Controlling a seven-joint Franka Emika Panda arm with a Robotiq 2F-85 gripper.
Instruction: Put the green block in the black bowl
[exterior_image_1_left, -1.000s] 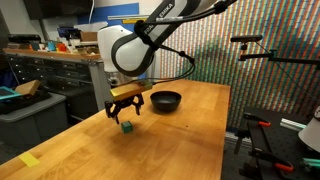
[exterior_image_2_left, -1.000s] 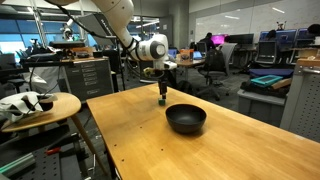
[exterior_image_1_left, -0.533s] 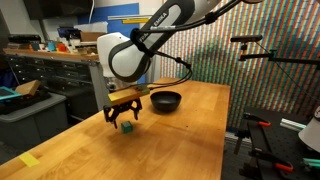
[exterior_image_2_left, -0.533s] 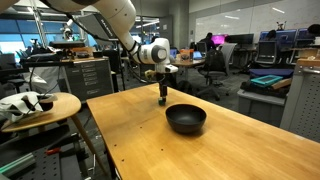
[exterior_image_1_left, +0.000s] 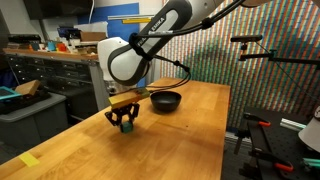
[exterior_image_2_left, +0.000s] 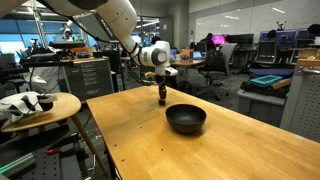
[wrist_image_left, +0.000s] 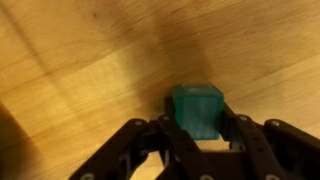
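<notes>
The green block (wrist_image_left: 197, 108) fills the middle of the wrist view, a small green cube resting on the wooden table (exterior_image_1_left: 150, 145). My gripper (wrist_image_left: 198, 125) is shut on it, one black finger pressed against each side. In both exterior views the gripper (exterior_image_1_left: 126, 125) (exterior_image_2_left: 163, 100) reaches down to the tabletop, and in the first a sliver of the block (exterior_image_1_left: 127, 125) shows between the fingers. The black bowl (exterior_image_1_left: 166, 100) (exterior_image_2_left: 186, 119) stands empty on the same table, a short way from the gripper.
A yellow tape piece (exterior_image_1_left: 29, 160) lies near a table corner. A round side table (exterior_image_2_left: 40, 105) with white objects stands off the table's edge. Cabinets, desks and a tripod (exterior_image_1_left: 255, 60) surround the table.
The gripper has come down over the green block and its fingers have closed onto the block's sides. The bowl has not moved.
</notes>
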